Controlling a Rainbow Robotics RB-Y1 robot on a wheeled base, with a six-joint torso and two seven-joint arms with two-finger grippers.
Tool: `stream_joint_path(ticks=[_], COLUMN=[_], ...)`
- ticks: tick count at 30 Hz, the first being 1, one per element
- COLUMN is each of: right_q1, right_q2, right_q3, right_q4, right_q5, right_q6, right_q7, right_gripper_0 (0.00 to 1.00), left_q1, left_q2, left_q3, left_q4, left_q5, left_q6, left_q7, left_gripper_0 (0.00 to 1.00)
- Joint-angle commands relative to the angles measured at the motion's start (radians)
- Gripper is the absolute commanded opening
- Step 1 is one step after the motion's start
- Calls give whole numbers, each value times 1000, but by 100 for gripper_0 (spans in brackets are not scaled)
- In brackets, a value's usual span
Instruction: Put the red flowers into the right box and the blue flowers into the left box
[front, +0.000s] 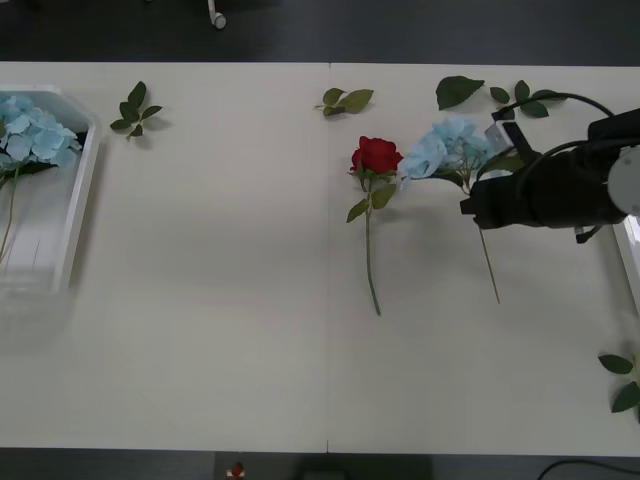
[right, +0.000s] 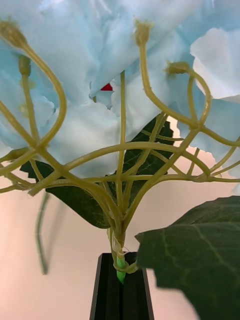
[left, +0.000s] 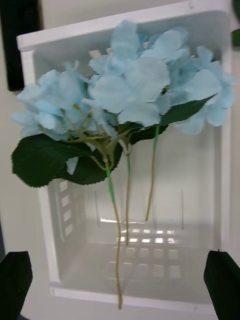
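Note:
A blue flower (front: 445, 148) is held up over the table's right, and my right gripper (front: 472, 198) is at its stem just below the bloom. In the right wrist view the black fingers (right: 107, 295) are shut on the green stem (right: 120, 272), with pale petals (right: 90, 65) close above. A red flower (front: 377, 155) lies just left of it, its stem pointing toward me. The left box (front: 78, 215) at the far left holds blue flowers (front: 30, 130). My left gripper (left: 119, 272) hangs open above that left box (left: 220, 150), over three blue flowers (left: 135, 85). A sliver of the right box (front: 632, 255) shows at the right edge.
Loose green leaf sprigs lie along the far side (front: 135, 110) (front: 345, 100) (front: 460, 90) and by the right front corner (front: 622, 380). The table's middle and front are bare.

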Motion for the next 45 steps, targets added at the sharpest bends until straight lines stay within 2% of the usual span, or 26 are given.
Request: stream_joint_path(ticks=[1, 6, 12, 17, 22, 26, 29, 38, 45], right_q1=[-23, -24, -38, -92, -185, -245, -267, -279, -291], right_q2=[-73, -77, -31, 49, 197, 306, 359, 471, 520], right_q3=[-34, -60, -88, -88, -88, -88, -88, -88, -89], right_q4=[5, 46, 51, 81, 216, 347, 401, 436, 436], right_q5=[-258, -565, -733, -813, -888, -917, -930, -1060, -1068], right_q6=[0, 9, 9, 17, 94, 187, 207, 152, 124], right_q7=[198, 486, 666, 770, 916, 1017, 1057, 1054, 1046], right_gripper_0=[0, 0, 0, 0, 0, 0, 0, 0, 0], left_q1=[-33, -33, -47, -60, -69, -69, -69, -69, -69], left_q2=[35, 35, 35, 35, 11, -40, -81, -230, -328], left_q3=[4, -24, -91, -183, -317, -352, -352, -354, -360], left_q4=[-19, 12, 102, 176, 245, 249, 249, 242, 232], left_q5=[120, 369, 645, 896, 1188, 1286, 1320, 1384, 1384], left_q6=[2, 2, -1, -1, -3, -1, 8, -1, -36], left_q7=[-157, -298, -401, -481, -557, -611, -625, -632, -649], left_gripper_0=[100, 100, 100, 100, 100, 100, 100, 100, 100])
